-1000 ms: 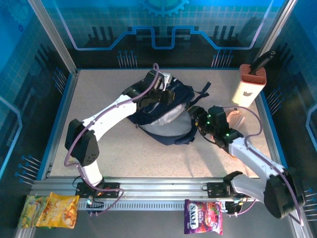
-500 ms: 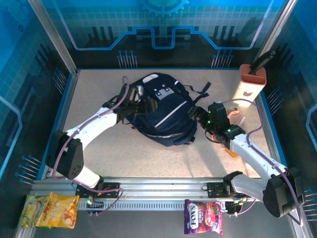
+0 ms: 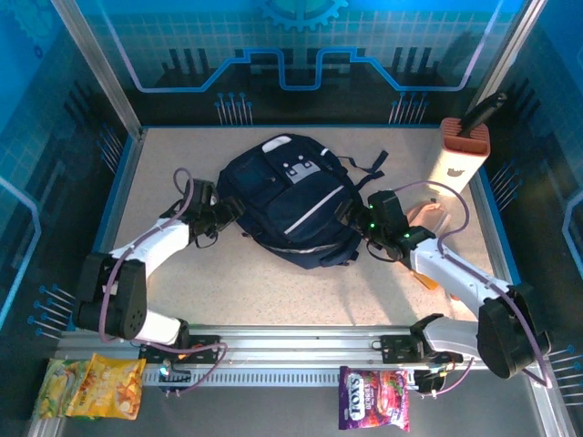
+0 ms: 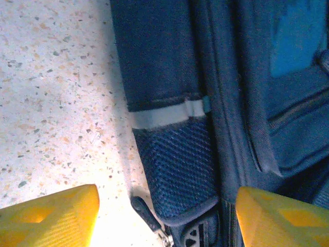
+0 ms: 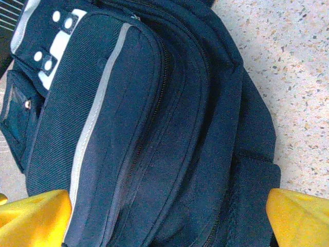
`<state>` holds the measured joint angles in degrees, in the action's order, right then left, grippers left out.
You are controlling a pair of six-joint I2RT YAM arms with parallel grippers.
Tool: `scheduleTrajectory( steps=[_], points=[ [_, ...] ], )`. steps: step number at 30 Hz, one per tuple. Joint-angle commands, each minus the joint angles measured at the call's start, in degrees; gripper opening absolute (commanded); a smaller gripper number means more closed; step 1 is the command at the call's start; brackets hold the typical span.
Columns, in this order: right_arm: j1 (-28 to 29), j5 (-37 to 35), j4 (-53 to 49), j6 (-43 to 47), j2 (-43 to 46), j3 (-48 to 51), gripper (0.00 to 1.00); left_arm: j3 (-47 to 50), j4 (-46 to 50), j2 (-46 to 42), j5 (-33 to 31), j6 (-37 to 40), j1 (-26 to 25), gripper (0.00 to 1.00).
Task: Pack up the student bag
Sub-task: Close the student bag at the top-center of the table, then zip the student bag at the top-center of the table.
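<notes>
Student bag (image 3: 290, 202) lies flat mid-desk, toward the back, front panel up. Desk (image 3: 182, 291) is pale speckled stone-look.

Left fingers (image 4: 49, 216), yellow, stand apart at the bag's left flank, with the mesh side pocket (image 4: 177, 170) and a zip pull ahead of the gap. They hold nothing.

Right fingers (image 5: 31, 218), yellow, are spread wide at the bag's right side, gripping nothing.

Around:
- Tall cream holder (image 3: 458, 159), orange top, dark handle poking out, at back right, well apart from the bag.
- Peach-coloured item (image 3: 430, 216) just behind the right arm; cannot tell what it is.
- Yellow snack packets (image 3: 91, 386) and a purple packet (image 3: 374, 398) beyond the near rail.

Bag fabric is ribbed navy weave with thin pale stripes and a grey-white studded patch (image 5: 51, 46).
</notes>
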<state>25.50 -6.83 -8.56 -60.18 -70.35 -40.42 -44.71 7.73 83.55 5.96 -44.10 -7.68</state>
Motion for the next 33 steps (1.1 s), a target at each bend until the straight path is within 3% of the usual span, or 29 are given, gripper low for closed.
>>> scheduleTrajectory(
  steps=[1,7,15,21,26,33],
  points=[
    [1.05,0.73,2.13,-1.75,-1.05,0.94,0.97,1.06,-5.14,3.26,3.23,-3.45,1.22,0.68],
    [1.44,2.01,3.81,-3.14,-1.72,2.40,0.97,2.12,-11.76,8.05,6.09,-5.18,1.61,0.61],
    [1.49,4.00,7.51,-4.59,-3.23,4.38,0.96,2.09,-16.93,12.02,8.30,-7.25,1.62,0.43],
    [1.52,6.75,10.69,-4.60,-7.12,3.67,0.92,1.56,-17.47,12.93,8.55,-7.32,1.62,0.24],
    [1.56,10.13,12.40,-3.59,-13.29,0.79,0.84,1.49,-17.61,11.94,8.97,-6.89,1.70,0.02],
    [0.68,11.31,12.22,3.05,-22.31,-6.91,0.74,2.79,-17.98,7.03,10.19,-5.91,1.62,0.00]
  ],
)
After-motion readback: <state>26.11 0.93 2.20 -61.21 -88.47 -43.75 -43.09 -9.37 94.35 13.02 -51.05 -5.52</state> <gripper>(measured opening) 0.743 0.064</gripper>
